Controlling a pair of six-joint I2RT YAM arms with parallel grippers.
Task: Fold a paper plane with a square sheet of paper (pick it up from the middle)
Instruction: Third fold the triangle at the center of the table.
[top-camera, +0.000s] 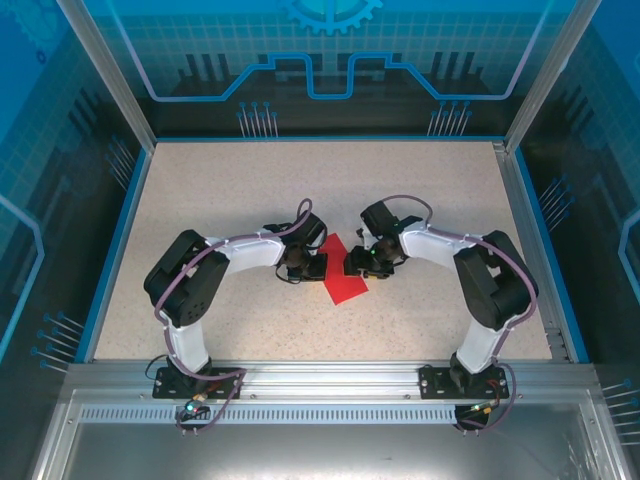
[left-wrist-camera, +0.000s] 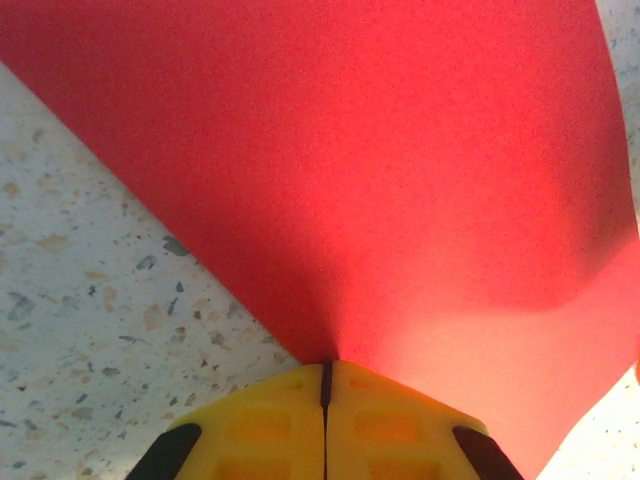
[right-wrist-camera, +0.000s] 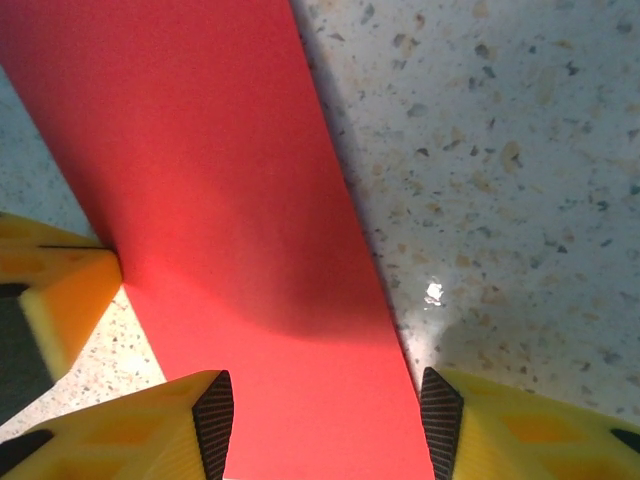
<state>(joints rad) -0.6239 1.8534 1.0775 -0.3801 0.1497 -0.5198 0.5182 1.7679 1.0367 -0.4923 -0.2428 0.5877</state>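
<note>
Square sheet of paper (top-camera: 343, 283), bright red and creased narrower with a point at its far end, lies on the speckled table (top-camera: 250, 190) in the top view, and both arms reach in toward it. You have the left gripper (top-camera: 311, 267) on the sheet's left side and the right gripper (top-camera: 356, 263) on its right side, each so close that their dark bodies cover parts of the red. A blue rim (top-camera: 112, 240) runs round the table, well away from the sheet on all sides. From up there you cannot judge how either pair of jaws stands.

Your left wrist camera settles it for that arm. The left gripper (left-wrist-camera: 325, 367) is closed tight, its yellow fingers (left-wrist-camera: 265, 425) meeting along a thin dark seam, and the sheet (left-wrist-camera: 350, 170) runs straight into that seam, pinched at its near edge. The paper rises from the table (left-wrist-camera: 80, 300) toward the pinch, with a shadow across its right part.

Your right wrist camera shows the sheet (right-wrist-camera: 230, 200) as a flat red band running between the parted fingers of the right gripper (right-wrist-camera: 325, 420). Those jaws stand apart, one on each side of the band, clamping nothing. The left gripper's yellow fingertip (right-wrist-camera: 65, 290) meets the sheet's left edge, crowding that side.
</note>
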